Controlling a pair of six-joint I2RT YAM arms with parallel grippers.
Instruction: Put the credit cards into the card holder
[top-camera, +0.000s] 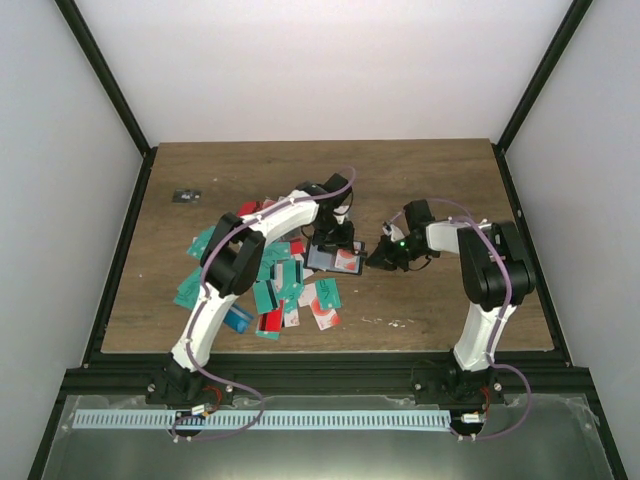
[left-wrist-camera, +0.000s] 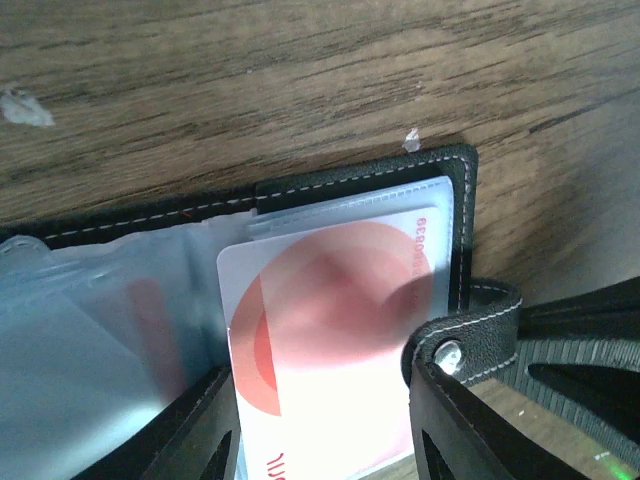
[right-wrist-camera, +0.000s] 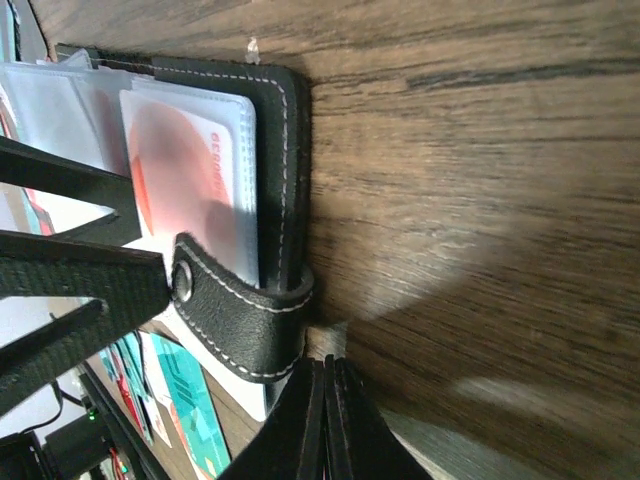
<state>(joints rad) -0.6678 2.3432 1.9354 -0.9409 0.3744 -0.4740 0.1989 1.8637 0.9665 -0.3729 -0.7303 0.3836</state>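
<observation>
Wood-grain table from above: your left gripper hangs over the open card holder beside the heap of credit cards, with the right gripper at its right edge. Left wrist: a white card sits partly inside a clear sleeve, jaws spread either side; whether they pinch it you cannot tell. Right wrist: that gripper is pressed together, its tip against the holder by the snap tab, probably pinning it so the card slides in.

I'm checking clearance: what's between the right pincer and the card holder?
At most a sliver of bare wood. In the right wrist view the shut right pincer sits right beside the snap tab of the holder.
</observation>
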